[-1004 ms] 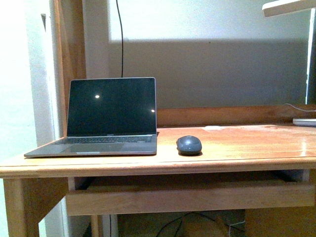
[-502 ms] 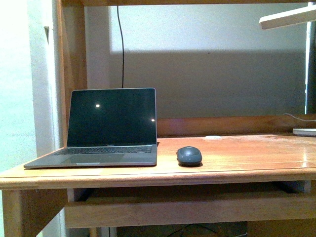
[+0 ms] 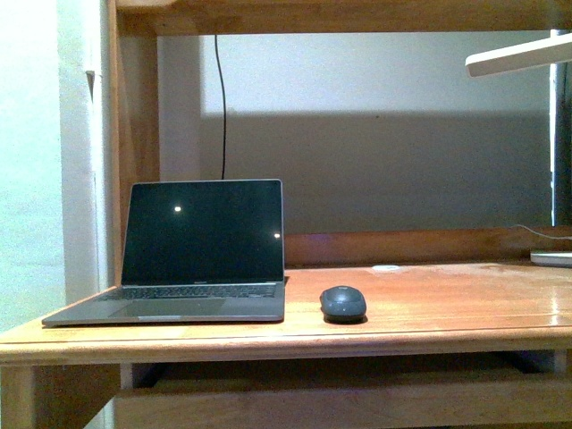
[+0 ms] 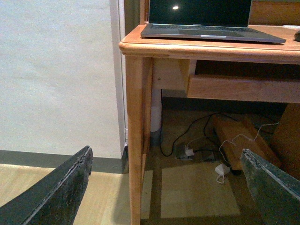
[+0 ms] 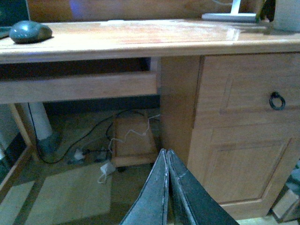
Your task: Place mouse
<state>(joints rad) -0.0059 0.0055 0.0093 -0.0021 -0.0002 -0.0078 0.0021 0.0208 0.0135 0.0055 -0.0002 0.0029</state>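
Judging from these views, you have the task almost done: the mouse [image 3: 343, 303] lies free on the desk [image 3: 447, 308], just beside the laptop [image 3: 192, 255]. Your left gripper [image 4: 166, 187] is wide open and empty; your right gripper [image 5: 167, 187] is closed on nothing, low before the desk.

Mouse [image 3: 343, 304] on the desk [image 3: 447, 308], just right of the laptop [image 3: 192, 255], apart.

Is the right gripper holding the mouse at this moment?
No, the right gripper is shut on nothing below desk height, while the mouse rests on the desk beside the laptop.
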